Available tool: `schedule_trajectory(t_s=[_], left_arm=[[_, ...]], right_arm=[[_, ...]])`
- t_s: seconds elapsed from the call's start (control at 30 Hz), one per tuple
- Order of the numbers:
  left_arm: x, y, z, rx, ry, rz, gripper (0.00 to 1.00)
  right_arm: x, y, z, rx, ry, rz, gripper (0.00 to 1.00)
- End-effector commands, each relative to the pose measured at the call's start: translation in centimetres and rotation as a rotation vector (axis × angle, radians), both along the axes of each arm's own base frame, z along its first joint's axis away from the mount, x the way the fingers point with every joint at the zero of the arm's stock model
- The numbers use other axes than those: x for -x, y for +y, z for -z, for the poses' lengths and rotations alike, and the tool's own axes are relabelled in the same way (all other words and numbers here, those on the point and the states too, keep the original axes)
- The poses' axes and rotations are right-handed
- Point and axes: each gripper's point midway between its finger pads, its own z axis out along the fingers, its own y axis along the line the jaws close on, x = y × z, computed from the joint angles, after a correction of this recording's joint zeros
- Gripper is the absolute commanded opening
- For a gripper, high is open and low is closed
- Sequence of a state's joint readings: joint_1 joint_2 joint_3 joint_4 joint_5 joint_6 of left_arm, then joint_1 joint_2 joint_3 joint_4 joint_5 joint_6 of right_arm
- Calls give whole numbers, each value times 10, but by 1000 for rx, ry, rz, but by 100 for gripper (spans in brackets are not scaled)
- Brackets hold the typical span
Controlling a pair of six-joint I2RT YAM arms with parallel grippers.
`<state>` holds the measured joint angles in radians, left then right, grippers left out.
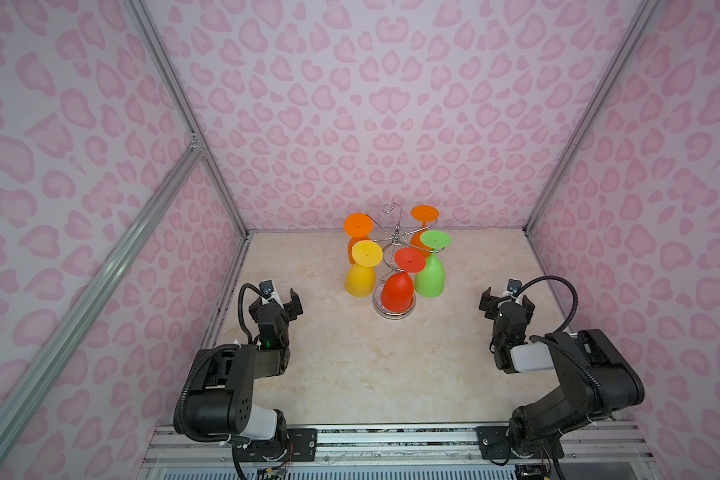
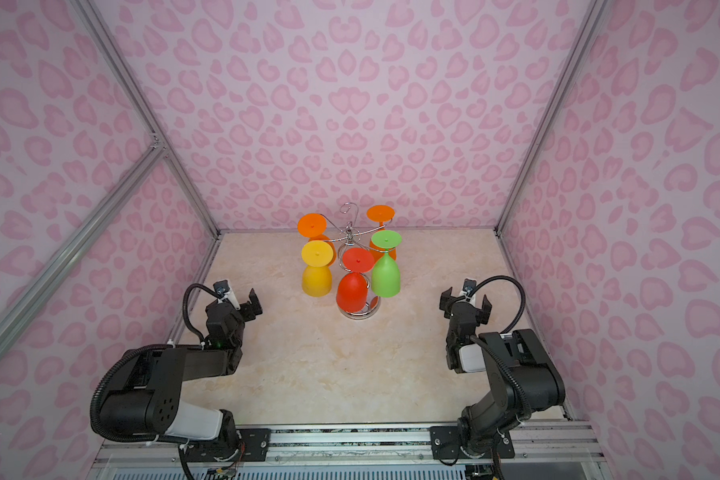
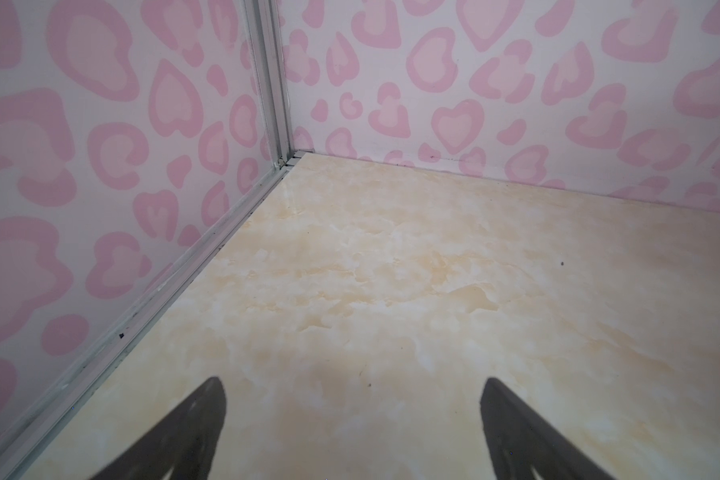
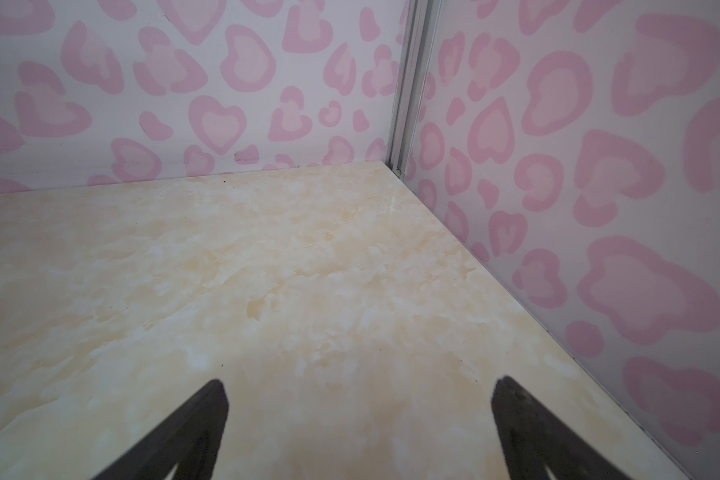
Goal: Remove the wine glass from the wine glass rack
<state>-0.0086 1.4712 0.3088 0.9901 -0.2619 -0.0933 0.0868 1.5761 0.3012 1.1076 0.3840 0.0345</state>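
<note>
Hanging bowl-down, glasses (image 1: pixel 398 293) on wine glass rack (image 1: pixel 396 239) are waiting by table's (image 1: pixel 350 374) back edge, ahead, midway btw. left gripper (image 1: pixel 284 299) and right gripper (image 1: pixel 506 300). Both are gaping wide, holding nothing.

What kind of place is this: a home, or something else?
Probably a robot test booth, not a home. Pink heart-print walls on aluminium frame posts enclose a marble-look tabletop, two robot arms are bolted to its front rail, and one wine glass rack stands on it.

Jaws spread wide, empty: left pincer (image 1: pixel 280 301), right pincer (image 1: pixel 506 302).
</note>
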Motion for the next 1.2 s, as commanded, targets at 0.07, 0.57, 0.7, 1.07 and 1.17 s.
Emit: schedule_trajectory(t_s=[0.07,0.57,0.7,1.07,1.17], left_arm=[[-1,1,-10,-2,-39,-8,97],[8,-12,-93,-9,-141,1,97],[13,-22,-123,21,-199,23,97],[30,-58,-172,76,-283,176,97],[32,-68,-175,78,-293,211,97]], right_arm=[[0,4,-5,17,-7,-4,100],[2,21,-47,107,-4,-11,99],[10,29,-79,-10,-68,-23,98],[36,70,-214,-519,-278,-336,93],[34,83,-235,-660,-305,-419,92]])
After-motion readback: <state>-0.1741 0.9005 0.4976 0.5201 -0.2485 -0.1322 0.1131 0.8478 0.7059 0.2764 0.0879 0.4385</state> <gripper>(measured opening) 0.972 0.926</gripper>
